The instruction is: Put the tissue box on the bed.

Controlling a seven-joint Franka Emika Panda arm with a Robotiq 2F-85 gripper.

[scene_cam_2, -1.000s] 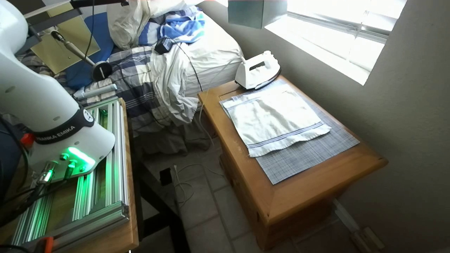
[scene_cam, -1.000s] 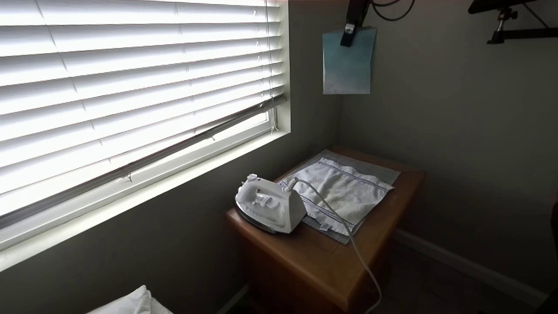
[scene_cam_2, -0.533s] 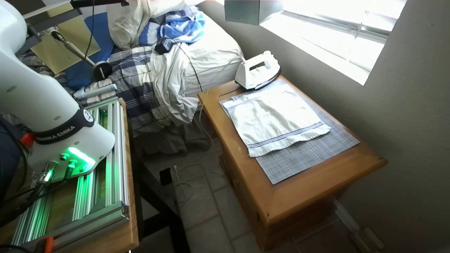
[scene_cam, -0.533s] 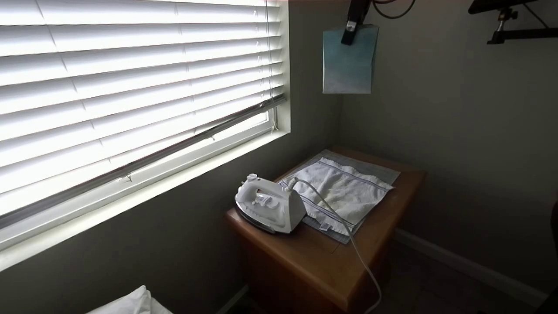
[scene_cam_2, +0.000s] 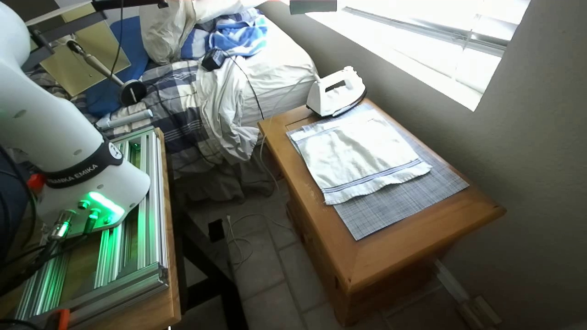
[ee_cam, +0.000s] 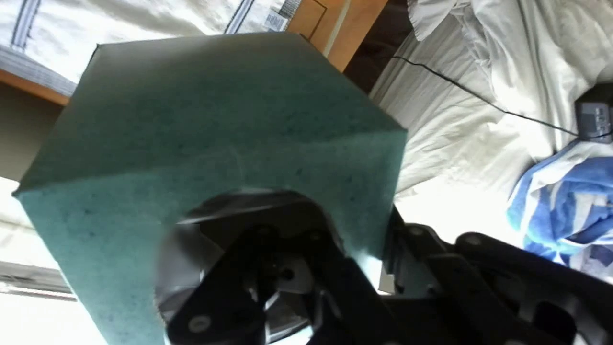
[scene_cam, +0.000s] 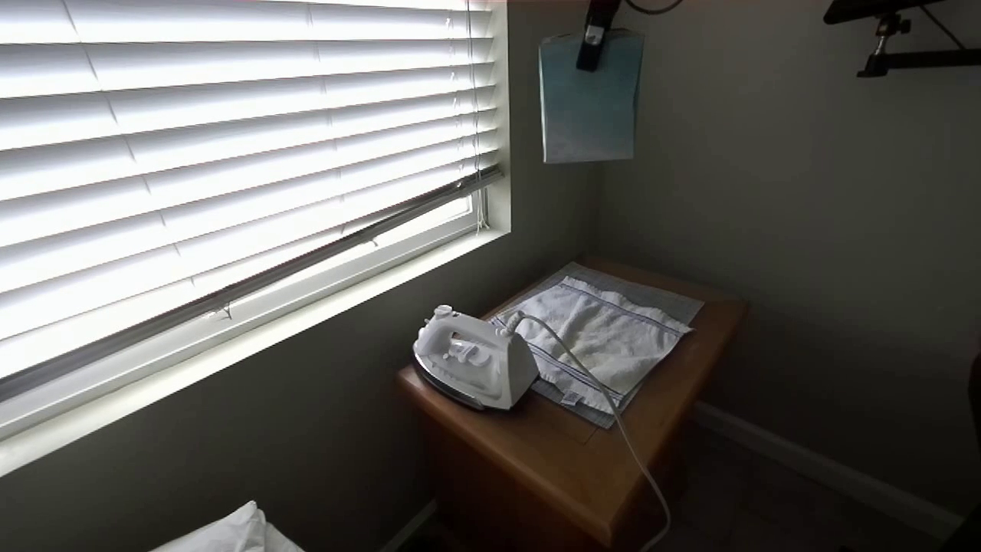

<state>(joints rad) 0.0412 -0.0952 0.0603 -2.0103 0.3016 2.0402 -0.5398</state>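
In an exterior view, the black two-finger gripper [scene_cam: 589,55] grasps the teal cube-shaped cardboard tissue box [scene_cam: 588,115]; free air lies beneath both, above the brown wooden table [scene_cam: 567,456]. In the wrist view, one finger enters the box's cutout; the white-sheeted bed [ee_cam: 445,148] lies beyond the other.

Cased in a rounded white shell [scene_cam_2: 41,123] with round grey caps [scene_cam_2: 78,152] and a black band [scene_cam_2: 75,177] lettered "ANKA EMIKA." Lit by a green light strip [scene_cam_2: 106,204] beside a silver cable plug [scene_cam_2: 60,230]. Tipped with a black gripper [scene_cam: 589,58] bearing round screw heads [ee_cam: 199,324].
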